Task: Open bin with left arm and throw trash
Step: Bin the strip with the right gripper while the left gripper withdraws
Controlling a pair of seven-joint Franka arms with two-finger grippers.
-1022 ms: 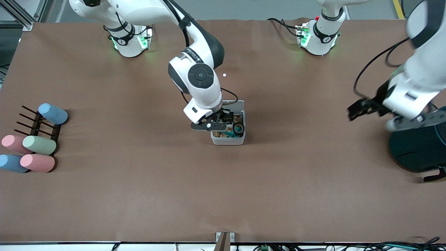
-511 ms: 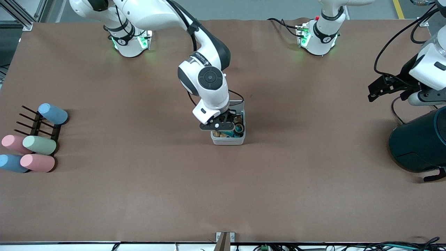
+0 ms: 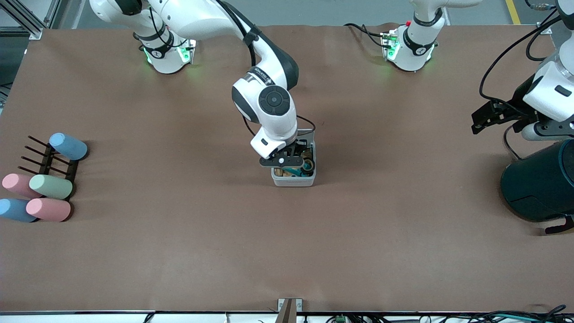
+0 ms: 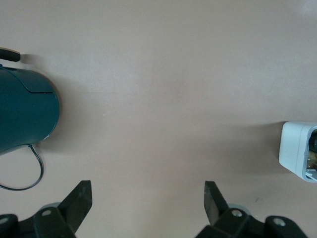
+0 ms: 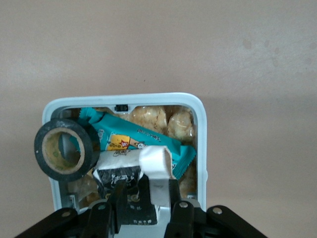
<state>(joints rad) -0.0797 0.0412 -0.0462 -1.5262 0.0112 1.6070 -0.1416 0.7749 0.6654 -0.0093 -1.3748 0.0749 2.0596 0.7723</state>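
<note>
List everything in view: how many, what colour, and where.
Small square white box: one, white, mid-table, open, full.
Black tape ring: one, black, in the box.
Wavy white scrap: one, white, in the box.
Black foil packet: one, black, in the box.
Teal snack wrapper: one, teal, in the box.
Pastel cylinders: five, blue, pink, green, right arm's end.
Black pronged rack: one, black, among the cylinders.
Large round bin: one, dark teal, left arm's end.
Right end effector: one, black, in the box.
Left end effector: one, black, open, over the table near the bin.

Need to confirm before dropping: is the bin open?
Can't tell: the bin's inside isn't in view; tape ring and teal packet are in the small white box.
</note>
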